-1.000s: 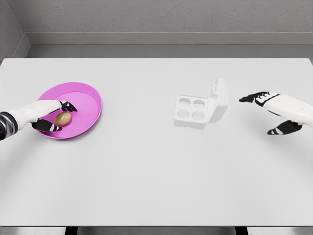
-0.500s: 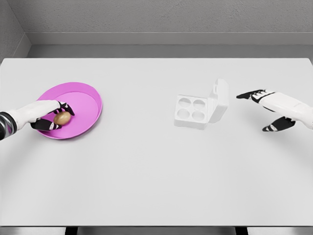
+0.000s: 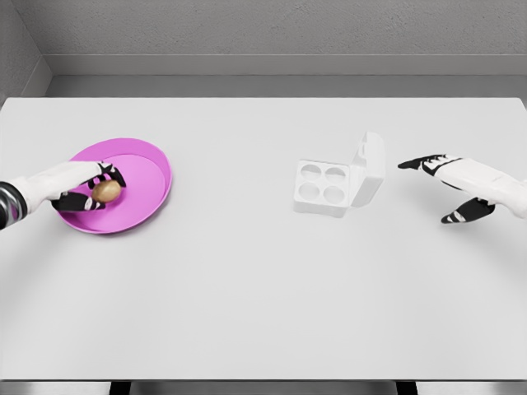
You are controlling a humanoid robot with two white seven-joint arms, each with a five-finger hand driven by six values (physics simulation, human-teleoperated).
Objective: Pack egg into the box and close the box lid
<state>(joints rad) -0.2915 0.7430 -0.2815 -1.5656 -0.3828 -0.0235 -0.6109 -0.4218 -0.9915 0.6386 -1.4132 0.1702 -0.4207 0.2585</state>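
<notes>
- The left hand (image 3: 81, 186) covers part of the egg (image 3: 105, 191); its arm runs off the left edge.
- The right hand (image 3: 455, 183) has its arm cut by the right edge.

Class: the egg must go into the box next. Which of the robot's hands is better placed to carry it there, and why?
The left hand: its fingers are closed around the egg over the pink plate. The right hand is open beside the box, holding nothing.

One cam only, head-mounted, looking down and fwd over the white table (image 3: 263, 288) from the near edge; far wall at 12 o'clock; mid-range, whole tabletop nearly in frame.
</notes>
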